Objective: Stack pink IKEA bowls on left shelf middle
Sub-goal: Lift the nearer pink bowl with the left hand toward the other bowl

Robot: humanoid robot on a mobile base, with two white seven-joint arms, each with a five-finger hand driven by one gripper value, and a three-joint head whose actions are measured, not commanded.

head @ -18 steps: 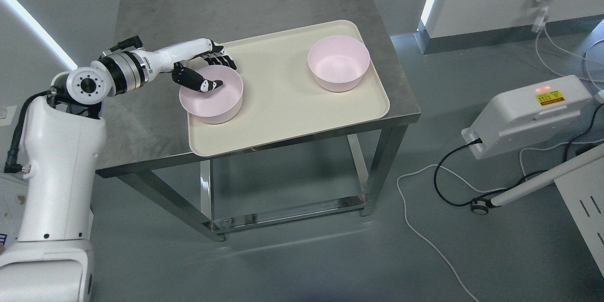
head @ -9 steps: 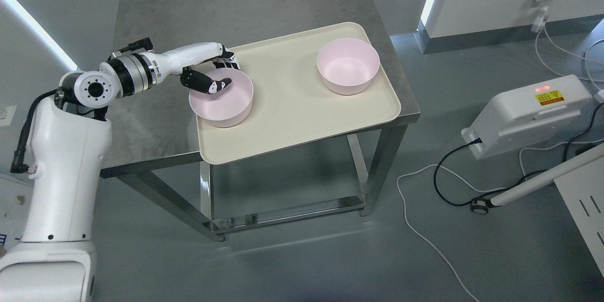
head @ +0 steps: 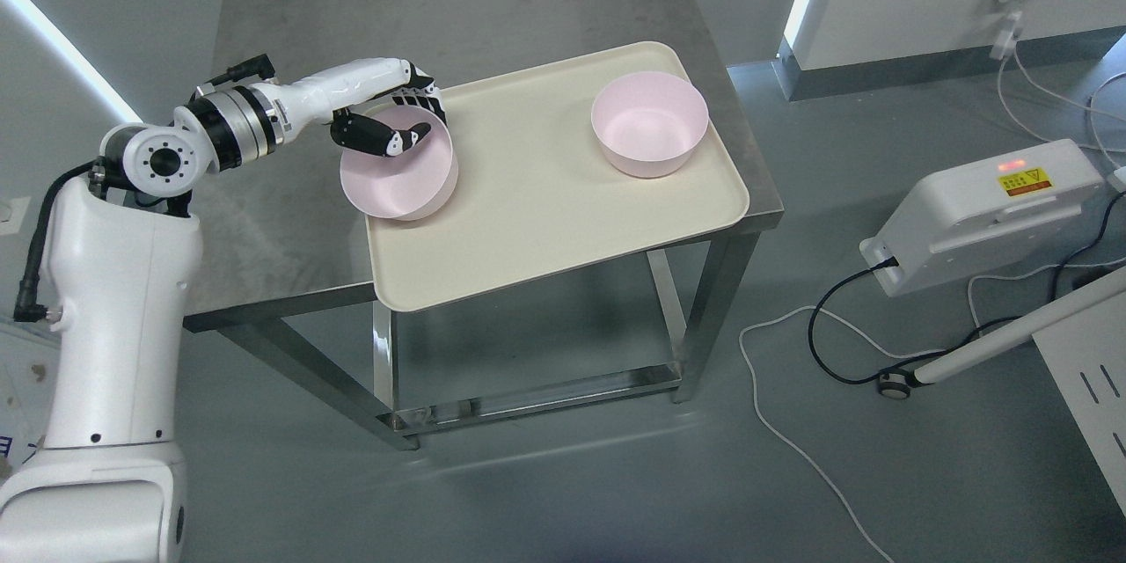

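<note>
Fingers of the left hand curl over the far rim of the near bowl, with the thumb hooked inside against the wall, so the rim is pinched between them. That bowl sits tilted, its mouth turned toward the robot and its base toward the tray's middle; it appears lifted clear of the tray, or at most resting on one edge, though the view from above does not settle which. It hangs over the tray's left end, partly past the tray's edge above the steel table.

A second bowl stands upright and alone at the tray's far right end, well apart from the first, with nothing touching it. The right hand is not in view.

As a judgement of progress: the task is at its beginning. One bowl is grasped and seemingly just coming up; no bowl is nested in the other yet. No shelf shows in the picture, so the goal spot cannot be checked. What remains is most of the work: carrying the held bowl across, setting it into or under the second bowl so the two nest, and getting the stack onto the middle level of the left shelf.
</note>
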